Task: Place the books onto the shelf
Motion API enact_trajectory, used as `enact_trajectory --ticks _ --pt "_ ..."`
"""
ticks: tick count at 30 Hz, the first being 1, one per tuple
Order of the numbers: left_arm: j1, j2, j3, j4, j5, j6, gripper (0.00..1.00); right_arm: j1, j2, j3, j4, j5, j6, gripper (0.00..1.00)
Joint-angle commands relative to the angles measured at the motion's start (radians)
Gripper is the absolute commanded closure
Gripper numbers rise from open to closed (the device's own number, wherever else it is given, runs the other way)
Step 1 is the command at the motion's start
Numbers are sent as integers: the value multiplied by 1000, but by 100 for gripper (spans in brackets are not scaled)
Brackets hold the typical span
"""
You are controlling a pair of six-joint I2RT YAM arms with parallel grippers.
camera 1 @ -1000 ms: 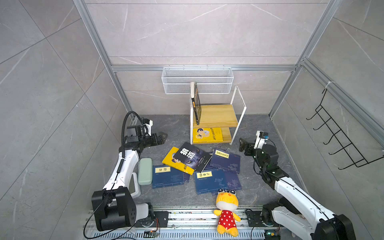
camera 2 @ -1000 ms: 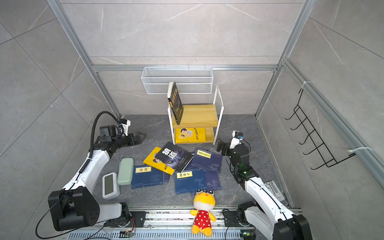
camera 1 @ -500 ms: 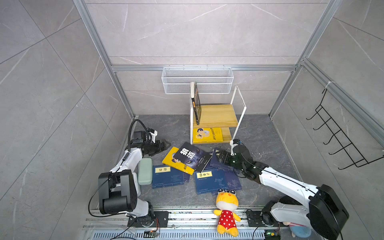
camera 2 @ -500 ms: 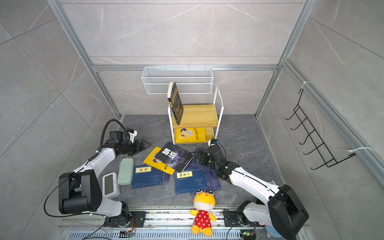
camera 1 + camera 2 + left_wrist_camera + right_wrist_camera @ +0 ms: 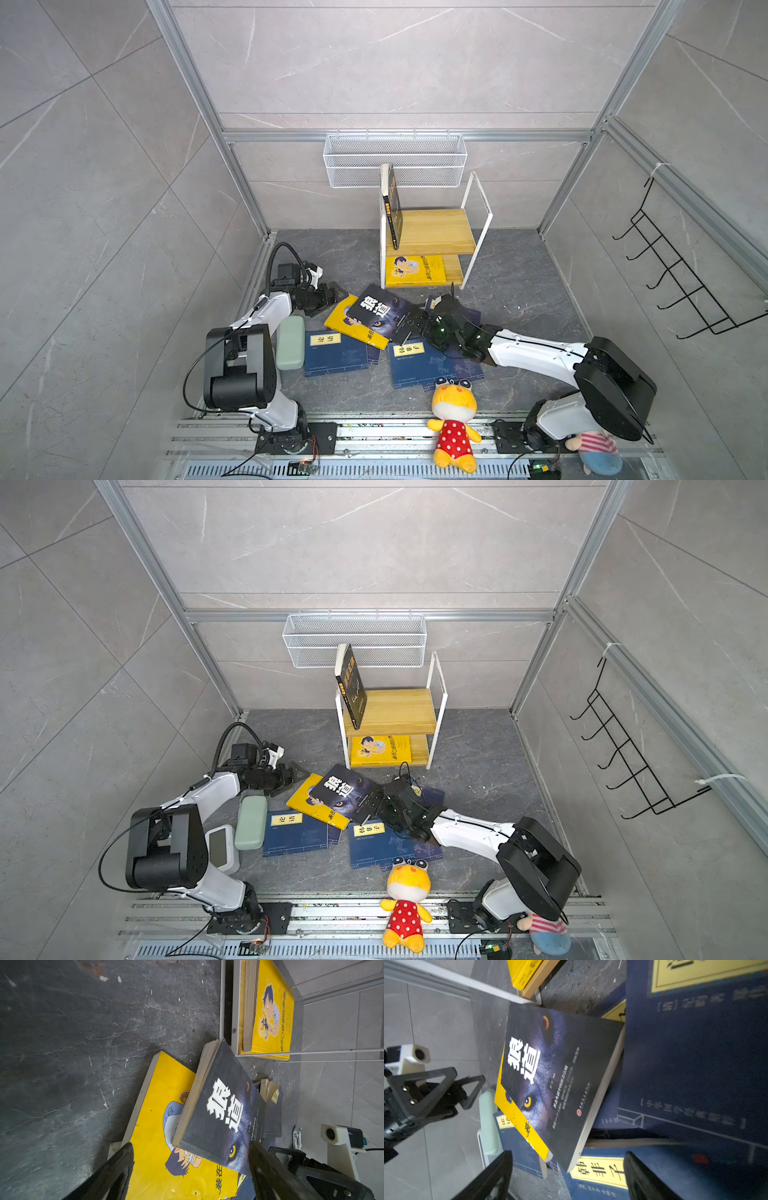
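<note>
Both top views: the shelf [image 5: 436, 228] sits at the back wall. One dark book [image 5: 394, 208] stands on edge on its upper board and a yellow cartoon-boy book [image 5: 413, 270] lies flat on its lower board. The rest of the books are a loose pile on the desk [image 5: 519, 270] just in front of the shelf. The wolf-face book [image 5: 384, 313] is on top, tilted, resting on a second yellow book [image 5: 353, 330] with navy books [image 5: 336, 353] around and beneath. The left hand [image 5: 334, 291] is low, front-left of the shelf, by the second yellow book's corner, spread and holding nothing. The right hand [image 5: 419, 322] is in front of the shelf at the wolf-face book's edge, also spread. Left wrist view: fingers [image 5: 116, 1167] wide apart, yellow and wolf covers ahead of the gap, can't confirm contact. Right wrist view: fingers [image 5: 496, 1169] wide apart, with the wolf-face book's corner pointing into the gap, propped above the labelled navy book [image 5: 600, 1169]. Handling guess: the wolf-face book is a thick paperback, light and fairly stiff, with a glossy cover that's probably slippery. Pinch cover and pages together at that raised corner, deep enough that it won't sag or fan open. The navy ones look thin and floppy and lie flat, so they'll be harder to get under.
</note>
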Motion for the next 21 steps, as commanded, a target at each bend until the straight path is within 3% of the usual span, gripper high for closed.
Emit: enact_trajectory --ticks 1,12,16,21 --pt "-24 23 38 -10 14 -2 13 1 32 -15 58 47 124 15" --pt "-83 63 64 -14 14 39 14 -1 145 2 182 14 225 21" --pt "-84 98 73 -20 11 13 28 0 182 -13 251 6 262 23" --pt "-85 130 77 -22 7 8 34 0 241 11 292 -22 276 26"
